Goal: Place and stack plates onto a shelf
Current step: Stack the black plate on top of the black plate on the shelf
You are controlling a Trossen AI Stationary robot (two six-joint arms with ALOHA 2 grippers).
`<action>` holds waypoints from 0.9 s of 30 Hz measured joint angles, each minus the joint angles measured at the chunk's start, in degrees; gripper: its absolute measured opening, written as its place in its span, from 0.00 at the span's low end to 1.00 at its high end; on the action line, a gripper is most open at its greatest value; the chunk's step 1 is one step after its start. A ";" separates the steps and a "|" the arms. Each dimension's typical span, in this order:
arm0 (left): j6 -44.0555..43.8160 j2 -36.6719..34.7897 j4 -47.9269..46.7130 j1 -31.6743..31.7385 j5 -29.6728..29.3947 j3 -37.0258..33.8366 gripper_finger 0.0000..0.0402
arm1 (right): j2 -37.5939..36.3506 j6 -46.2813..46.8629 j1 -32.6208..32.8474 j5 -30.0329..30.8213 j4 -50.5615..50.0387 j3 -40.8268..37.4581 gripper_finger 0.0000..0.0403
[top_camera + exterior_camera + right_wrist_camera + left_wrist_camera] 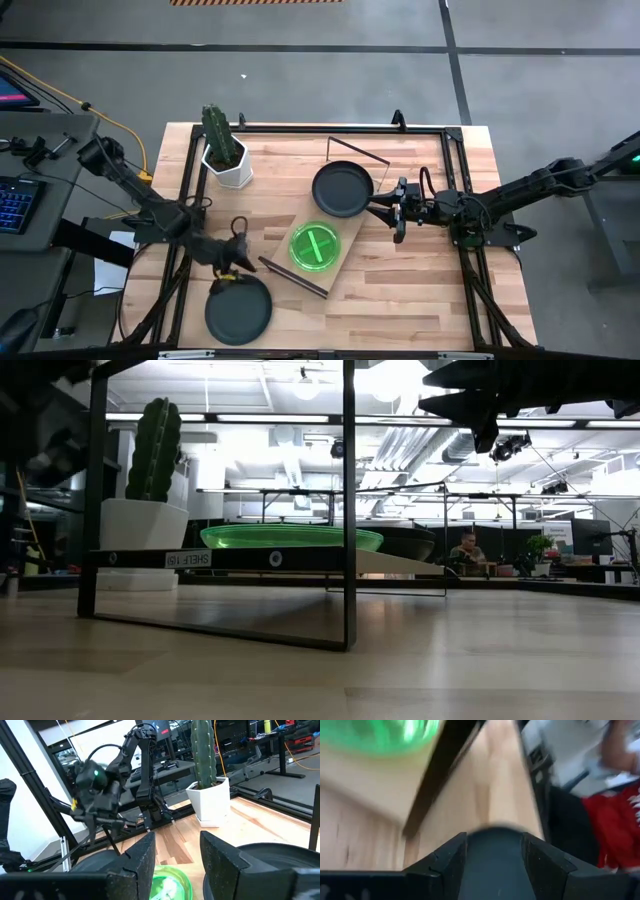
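Wood tabletop [400,290], shelf [345,240] angled mid-table holding one green plate [314,246] and one black plate [342,189]. Left gripper [236,262] hovers over another black plate's [238,309] rim (rigid, light, likely slick). Right gripper [385,214] parted beside shelf.

Two black plates [342,189] [239,308], one green plate [314,246], one shelf [352,244], one potted cactus [224,146].

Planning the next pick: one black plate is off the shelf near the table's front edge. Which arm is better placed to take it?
Left. The left hand is at the black plate; the right hand is across the shelf, by the plate already there.
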 joint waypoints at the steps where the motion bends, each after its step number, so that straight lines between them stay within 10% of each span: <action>1: -1.27 0.47 -1.79 -0.61 0.28 0.00 0.44 | 0.00 0.00 0.02 0.00 0.02 0.00 0.35; 12: -7.20 1.30 -19.36 -6.45 -1.23 -0.02 0.42 | 0.00 0.11 0.00 0.02 -0.03 0.00 0.35; 27: -2.64 4.93 -17.85 -8.75 -6.60 -0.04 0.33 | 0.00 0.08 0.02 0.02 -0.76 0.00 0.35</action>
